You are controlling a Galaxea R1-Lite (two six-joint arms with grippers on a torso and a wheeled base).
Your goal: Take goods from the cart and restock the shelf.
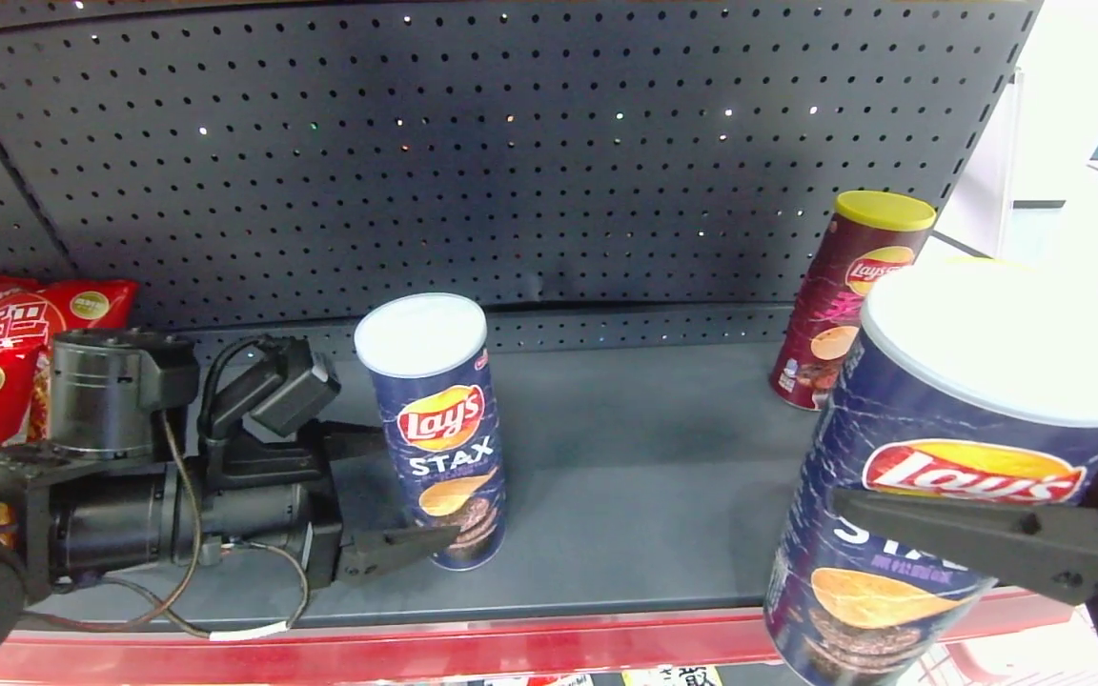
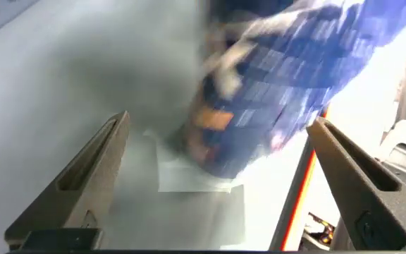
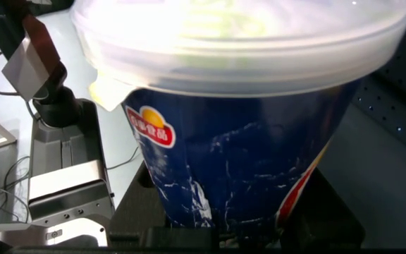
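A blue chip can with a white lid stands upright on the dark shelf, left of centre. My left gripper is open, one finger in front of the can's base and the other hidden behind it. In the left wrist view the can sits between the wide-spread fingers, with a gap on each side. My right gripper is shut on a second blue can, held upright at the shelf's front right edge. The right wrist view shows that can and its clear lid close up.
A maroon can with a yellow lid stands at the back right of the shelf. Red snack bags lean at the far left. A pegboard wall closes the back, and a red rail runs along the front edge.
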